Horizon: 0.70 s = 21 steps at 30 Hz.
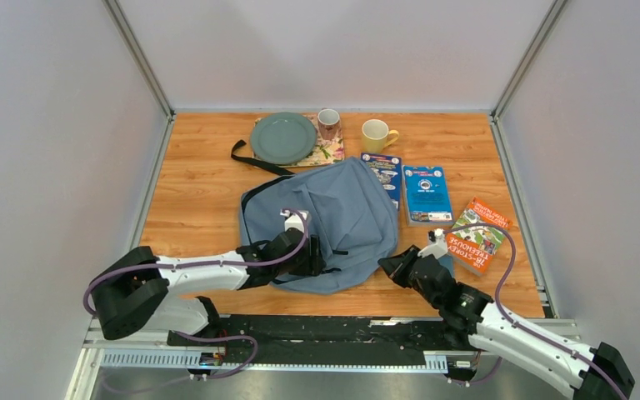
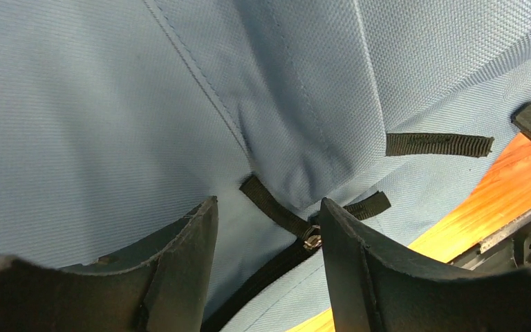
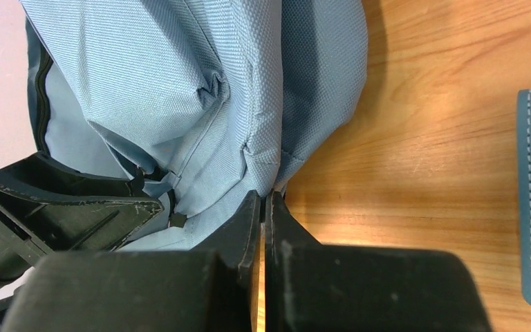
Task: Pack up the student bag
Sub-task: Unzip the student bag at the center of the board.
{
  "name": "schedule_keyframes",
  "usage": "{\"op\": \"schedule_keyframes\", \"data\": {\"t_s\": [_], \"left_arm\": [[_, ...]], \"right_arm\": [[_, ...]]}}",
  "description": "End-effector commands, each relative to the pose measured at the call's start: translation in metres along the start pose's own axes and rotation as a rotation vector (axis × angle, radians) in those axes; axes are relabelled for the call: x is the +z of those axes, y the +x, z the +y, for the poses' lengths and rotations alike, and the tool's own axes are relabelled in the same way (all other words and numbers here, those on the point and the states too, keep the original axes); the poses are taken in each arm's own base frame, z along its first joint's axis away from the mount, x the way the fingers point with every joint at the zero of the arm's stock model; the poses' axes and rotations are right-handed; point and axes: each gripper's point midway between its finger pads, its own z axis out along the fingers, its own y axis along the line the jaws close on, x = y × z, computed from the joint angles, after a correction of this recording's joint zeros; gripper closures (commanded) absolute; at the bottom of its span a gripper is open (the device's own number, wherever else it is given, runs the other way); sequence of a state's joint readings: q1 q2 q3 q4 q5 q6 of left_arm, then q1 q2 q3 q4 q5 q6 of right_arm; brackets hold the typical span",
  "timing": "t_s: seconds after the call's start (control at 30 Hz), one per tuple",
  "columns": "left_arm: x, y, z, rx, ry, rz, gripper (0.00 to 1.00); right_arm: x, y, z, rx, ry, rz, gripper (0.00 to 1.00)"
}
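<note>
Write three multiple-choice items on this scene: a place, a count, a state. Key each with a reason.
1. Where is the green plate?
A. Far left of the table, beyond the student bag.
B. Inside the bag.
C. At the near right corner.
2. How many mugs are in view?
A. One.
B. Two.
C. Four.
3. How is the left gripper?
A. Shut, empty.
B. Shut on the plate.
C. Open, astride the zipper pull.
Key: 1 A, the top view shows it there; 2 B, a patterned mug and a yellow mug; 3 C, its fingers stand apart around the pull.
</note>
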State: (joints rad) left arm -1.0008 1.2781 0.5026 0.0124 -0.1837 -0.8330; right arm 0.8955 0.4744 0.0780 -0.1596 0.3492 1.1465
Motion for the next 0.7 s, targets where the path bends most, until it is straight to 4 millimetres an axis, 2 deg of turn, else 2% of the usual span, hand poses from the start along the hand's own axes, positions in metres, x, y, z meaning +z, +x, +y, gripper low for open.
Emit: {"op": "schedule_keyframes", "data": {"t_s": [0.0, 0.2, 0.33, 0.53, 0.63, 0.67], "left_arm": [[0.007, -0.005, -0.023, -0.046, 0.041, -0.016, 0.36], [0.021, 0.013, -0.018, -0.068, -0.013, 0.032, 0.39], [0.025, 0.028, -0.005, -0.08, -0.051, 0.06, 0.45], [0.021, 0.03, 0.011, -0.087, -0.098, 0.038, 0.6], [0.019, 0.028, 0.016, -0.087, -0.11, 0.016, 0.73], [0.019, 0.027, 0.018, -0.085, -0.12, 0.009, 0.8]], "right_arm": [[-0.002, 0.007, -0.003, -0.04, -0.01, 0.03, 1.0], [-0.004, 0.006, -0.002, -0.052, -0.015, 0.03, 1.0], [-0.007, 0.005, -0.002, -0.05, -0.021, 0.028, 1.0], [-0.01, 0.002, -0.007, -0.052, -0.01, 0.016, 1.0], [-0.011, 0.002, -0.008, -0.051, -0.003, 0.014, 1.0], [-0.011, 0.002, -0.009, -0.052, -0.001, 0.017, 1.0]]}}
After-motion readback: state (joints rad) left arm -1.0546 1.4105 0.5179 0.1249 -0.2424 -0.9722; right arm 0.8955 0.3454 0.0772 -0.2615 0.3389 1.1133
